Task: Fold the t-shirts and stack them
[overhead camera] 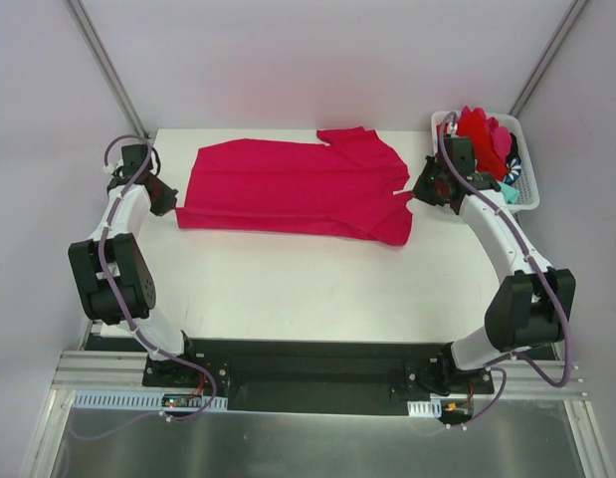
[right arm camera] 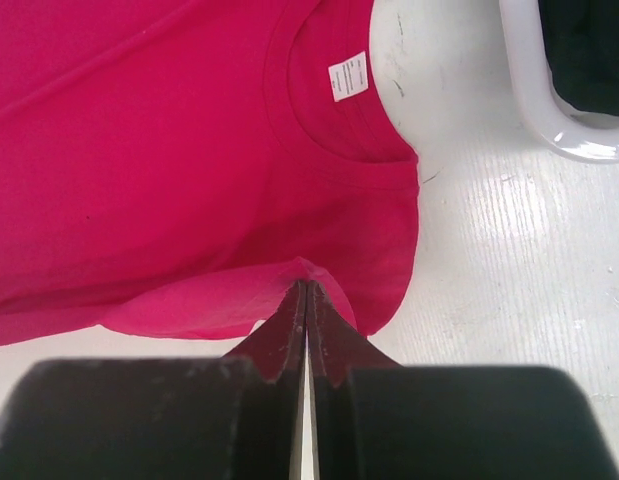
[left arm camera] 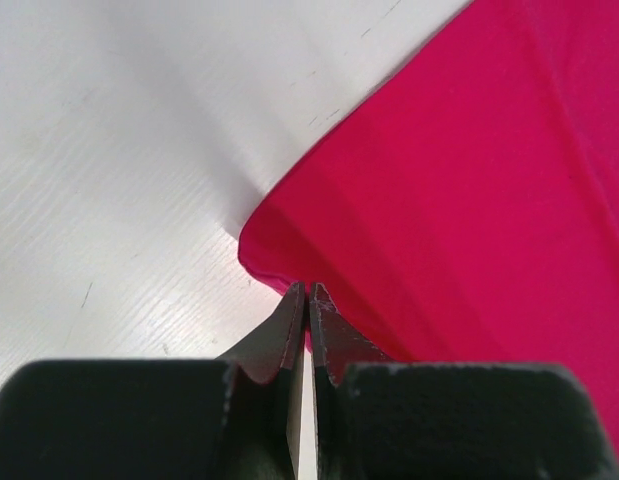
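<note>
A large magenta t-shirt (overhead camera: 288, 189) lies spread flat across the far half of the white table, collar toward the right. My left gripper (overhead camera: 168, 199) is at its left edge, jaws shut, with the tips (left arm camera: 307, 292) pinching the corner of the fabric (left arm camera: 469, 180). My right gripper (overhead camera: 419, 191) is at the right edge, near the collar and white label (right arm camera: 348, 76), shut, and the cloth (right arm camera: 189, 180) rises to a small peak at its tips (right arm camera: 307, 288). More t-shirts, red (overhead camera: 477, 127), teal (overhead camera: 511, 194) and dark striped (overhead camera: 513, 175), are heaped in the basket.
The white slotted basket (overhead camera: 529, 149) stands at the table's far right corner, just behind my right wrist; its rim (right arm camera: 549, 120) shows in the right wrist view. Bare white table (overhead camera: 308, 289) stretches between the shirt and the arm bases. Walls close in on both sides.
</note>
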Robot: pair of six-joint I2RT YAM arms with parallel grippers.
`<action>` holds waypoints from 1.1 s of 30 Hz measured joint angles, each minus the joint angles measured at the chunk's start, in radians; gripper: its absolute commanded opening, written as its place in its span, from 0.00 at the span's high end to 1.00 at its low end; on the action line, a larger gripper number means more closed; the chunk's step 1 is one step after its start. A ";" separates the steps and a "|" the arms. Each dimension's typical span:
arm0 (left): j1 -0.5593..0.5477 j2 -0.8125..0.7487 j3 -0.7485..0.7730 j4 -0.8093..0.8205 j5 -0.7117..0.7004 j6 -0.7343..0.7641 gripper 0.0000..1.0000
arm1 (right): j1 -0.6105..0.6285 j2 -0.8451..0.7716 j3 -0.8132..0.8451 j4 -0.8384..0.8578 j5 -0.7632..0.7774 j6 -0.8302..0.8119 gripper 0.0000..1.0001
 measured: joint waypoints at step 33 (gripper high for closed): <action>-0.019 0.071 0.076 0.001 -0.001 0.003 1.00 | -0.021 0.140 0.085 0.062 -0.080 -0.076 1.00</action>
